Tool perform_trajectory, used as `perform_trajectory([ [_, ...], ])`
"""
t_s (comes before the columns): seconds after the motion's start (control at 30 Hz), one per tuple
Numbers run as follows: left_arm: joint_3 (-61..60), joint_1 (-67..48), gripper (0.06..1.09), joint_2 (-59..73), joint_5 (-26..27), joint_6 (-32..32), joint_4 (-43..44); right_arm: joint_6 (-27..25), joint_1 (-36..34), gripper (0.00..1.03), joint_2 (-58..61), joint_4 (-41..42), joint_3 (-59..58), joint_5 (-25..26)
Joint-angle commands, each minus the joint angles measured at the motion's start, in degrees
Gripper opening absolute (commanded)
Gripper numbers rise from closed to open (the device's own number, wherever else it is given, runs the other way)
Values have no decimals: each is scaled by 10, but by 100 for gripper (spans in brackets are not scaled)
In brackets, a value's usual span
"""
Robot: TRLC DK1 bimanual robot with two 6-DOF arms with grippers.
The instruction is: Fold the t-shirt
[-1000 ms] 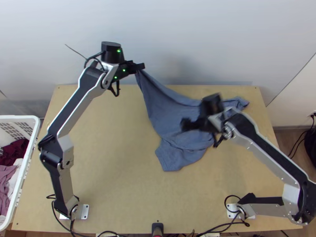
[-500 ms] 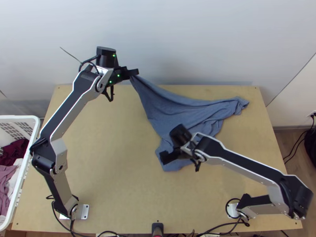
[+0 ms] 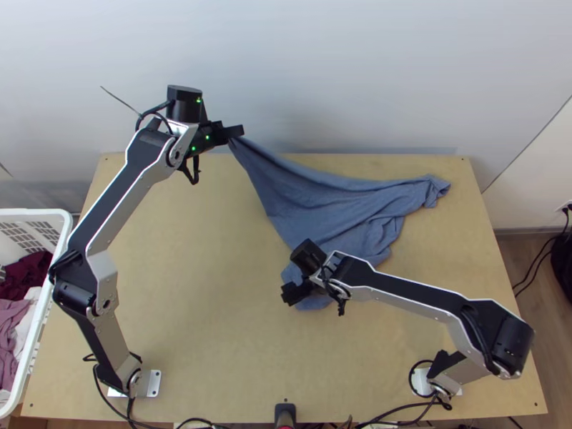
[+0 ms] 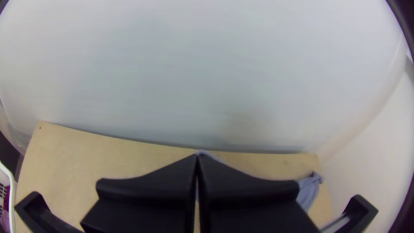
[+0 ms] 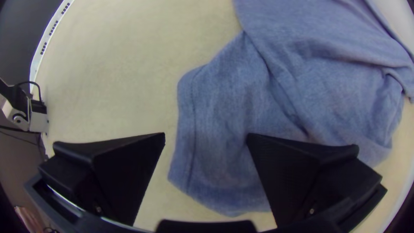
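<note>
"Top view first: the t-shirt [image 3: 314, 204] runs from the left gripper [image 3: 234, 134] down across the wooden table [image 3: 200, 322], creased and fanned out, with another end bunched well apart from both sets of fingers. What are the left ones doing?"

"Pressed together, I'd say, pinching a gathered corner. The left wrist view adds the closed tips, a scrap of blue cloth peeking out just past them."

"And the right gripper [image 5: 206, 136]?"

"Fingers spread. From above I get its arm over the shirt's near end; its own wrist view gives me the stitched hem [image 5: 192, 129] of what looks like a sleeve, between the fingertips. One tip is beside the cloth, over bare wood, the other over fabric. Whether they touch it, I can't tell."

"How would you do this grasp well?"

"Straddle the hem like that, lower until the tips meet the wood, then close on every layer, not on a loose wrinkle. The left fingers should hold firm without hauling, or the sleeve could slide from between the right ones."

"And after that?"

"Draw the two gently apart until the creases between them ease. Yank, and the corner may slip."
</note>
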Motion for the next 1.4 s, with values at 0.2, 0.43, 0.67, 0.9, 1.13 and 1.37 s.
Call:
perform_trajectory([
  [0.2, -10, 15, 10, -3, 0, 1, 2, -67, 7, 9, 10, 55, -31, 56],
  [0.43, -26, 37, 10, -30, 0, -4, 1, -96, -35, 3, -48, 46, -21, 86],
  [0.67, -57, 67, 10, -90, 0, -5, 0, -127, -183, 3, -136, -23, 91, 83],
  [0.9, -60, 74, 10, -153, -3, -7, -8, -126, -262, 3, -170, -111, 247, 84],
  [1.13, -57, 99, 10, -224, -20, -14, -41, -122, -300, 3, -190, -176, 383, 119],
  [1.37, -25, 151, 10, -302, -33, -13, -68, -161, -314, 3, -214, -192, 476, 167],
])
